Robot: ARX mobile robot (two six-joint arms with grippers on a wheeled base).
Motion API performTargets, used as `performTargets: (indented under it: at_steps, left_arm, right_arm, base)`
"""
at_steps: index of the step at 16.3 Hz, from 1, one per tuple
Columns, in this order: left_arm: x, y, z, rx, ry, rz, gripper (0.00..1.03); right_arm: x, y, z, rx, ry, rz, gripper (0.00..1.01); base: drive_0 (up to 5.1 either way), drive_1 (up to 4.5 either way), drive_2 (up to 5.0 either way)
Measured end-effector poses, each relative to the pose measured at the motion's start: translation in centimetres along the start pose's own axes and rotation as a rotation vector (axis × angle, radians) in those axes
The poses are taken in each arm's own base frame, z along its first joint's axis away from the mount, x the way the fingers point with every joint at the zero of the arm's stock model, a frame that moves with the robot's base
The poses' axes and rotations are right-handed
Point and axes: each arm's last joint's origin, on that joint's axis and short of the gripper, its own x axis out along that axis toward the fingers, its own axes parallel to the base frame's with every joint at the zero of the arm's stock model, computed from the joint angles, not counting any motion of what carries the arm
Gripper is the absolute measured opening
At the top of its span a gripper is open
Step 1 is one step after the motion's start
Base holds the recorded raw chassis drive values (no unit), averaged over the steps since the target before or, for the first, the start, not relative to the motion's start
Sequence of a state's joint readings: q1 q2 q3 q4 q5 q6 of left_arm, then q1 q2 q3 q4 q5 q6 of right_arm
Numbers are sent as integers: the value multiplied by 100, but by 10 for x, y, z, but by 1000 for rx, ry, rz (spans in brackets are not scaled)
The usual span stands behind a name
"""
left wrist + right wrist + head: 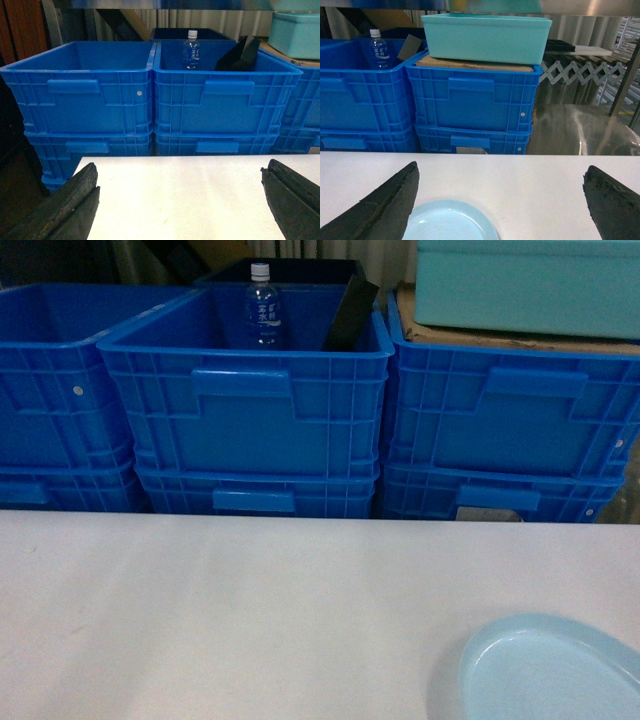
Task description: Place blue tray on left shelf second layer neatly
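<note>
Closest to us lies the blue tray, flat on the white table at its near right corner, partly cut off by the frame edge. From the right wrist view we see the right gripper with its jaws spread wide apart and nothing between them, the tray lying just below and toward its left finger. Our left gripper is likewise spread wide over bare tabletop, holding nothing. Beyond the table's far edge we see stacked dark-blue crates. Inside the middle top crate stands a water bottle, upright, beside a tilted black object. Atop the right-hand crate sits a turquoise box on a brown board.
</note>
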State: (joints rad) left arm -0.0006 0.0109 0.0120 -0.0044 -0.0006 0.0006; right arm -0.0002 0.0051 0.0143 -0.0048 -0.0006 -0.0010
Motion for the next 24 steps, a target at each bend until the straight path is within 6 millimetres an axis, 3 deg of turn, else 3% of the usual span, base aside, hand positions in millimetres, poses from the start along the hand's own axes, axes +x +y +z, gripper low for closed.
performTargets:
  at_steps: [13,16,18,19,21,24]
  left_arm:
    - [0,0,0,0,0,0,98]
    - [0,0,0,0,0,0,98]
    - [0,0,0,0,0,0,98]
    - [0,0,0,0,0,0,98]
    - [0,0,0,0,0,0,98]
    - [0,0,0,0,0,0,98]
  right_arm:
    - [4,-1,5,7,-29,20,98]
    - [39,-19,18,116,129,47,98]
    - [81,-36,31,290,366,97,98]
    - [106,-42,23,400,536,181,98]
    - [136,-56,-8,514,760,199,98]
    - [136,-78,-51,497,908,104,98]
  base:
    - [0,0,0]
    - [0,0,0]
    - [0,0,0]
    - [0,0,0]
    - [0,0,0]
    - [0,0,0]
